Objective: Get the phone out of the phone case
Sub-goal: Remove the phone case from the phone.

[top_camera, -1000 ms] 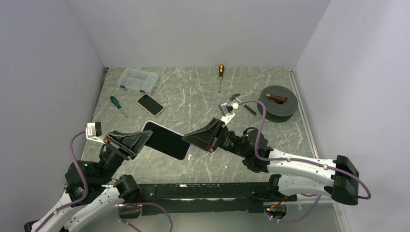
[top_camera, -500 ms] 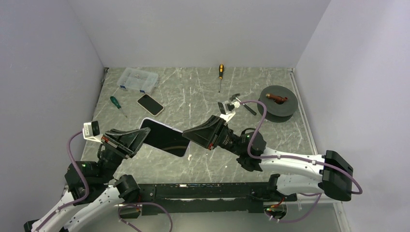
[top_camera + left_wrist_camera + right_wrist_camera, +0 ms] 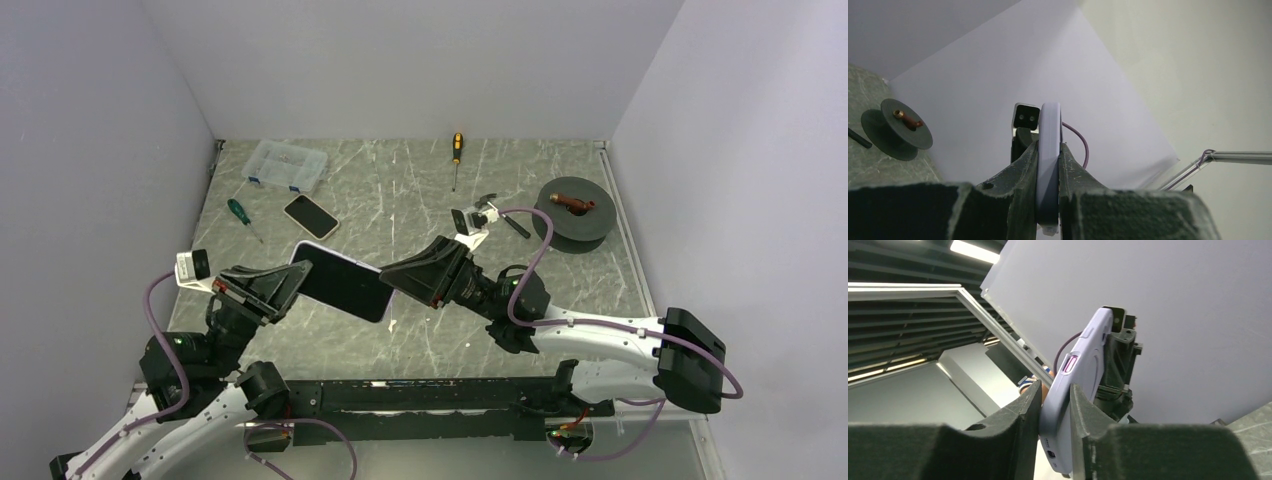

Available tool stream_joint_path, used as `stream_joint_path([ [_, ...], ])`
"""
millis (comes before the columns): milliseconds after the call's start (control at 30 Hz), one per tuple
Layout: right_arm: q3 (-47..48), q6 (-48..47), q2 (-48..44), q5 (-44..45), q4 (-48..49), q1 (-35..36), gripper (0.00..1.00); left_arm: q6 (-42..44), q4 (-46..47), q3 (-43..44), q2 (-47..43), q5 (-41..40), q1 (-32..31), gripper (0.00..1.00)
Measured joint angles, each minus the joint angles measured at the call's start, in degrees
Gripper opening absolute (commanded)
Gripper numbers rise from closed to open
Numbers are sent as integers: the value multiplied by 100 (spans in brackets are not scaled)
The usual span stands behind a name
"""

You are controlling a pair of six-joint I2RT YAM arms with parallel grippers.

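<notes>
**Q:** What is hidden from above?

**A:** My left gripper [image 3: 288, 282] and right gripper [image 3: 392, 276] cover both short ends of the black glass-fronted phone [image 3: 340, 285], so the contact points cannot be seen. I hold it tilted off the grey-green marbled table [image 3: 420, 190]. My two arms reach in low from either side, wrists bent toward each other. A smaller black slab phone [image 3: 310, 215] lies flat farther back.

**Q:** And the left wrist camera?

**A:** It sees the phone edge-on only. The smooth lilac phone case [image 3: 1049, 150] is a narrow upright strip, and my dark, rough-grained fingers [image 3: 1023, 180] press on both its faces. That gripper is clamped on the case. The lower end shows between the fingers, and the screen is out of sight.

**Q:** The right wrist?

**A:** The case's rounded back and a pink-outlined side button [image 3: 1069, 364] show, with the phone seated inside. My pads [image 3: 1018, 425] sit on either side of its lower part. They seem to be gripping it, though the contact on one side is hard to judge. The bottom corner is just in frame.
</notes>
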Motion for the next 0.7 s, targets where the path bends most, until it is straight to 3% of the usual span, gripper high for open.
stream_joint_path([
  [400,0,13,-4,-140,144,0,27,-352,-50,-48,2,-87,-26,0],
  [600,0,35,-7,-151,192,0,35,-385,15,-87,15,-90,-26,0],
  [700,0,57,-7,-177,280,0,30,-505,72,-127,44,-98,-28,0],
])
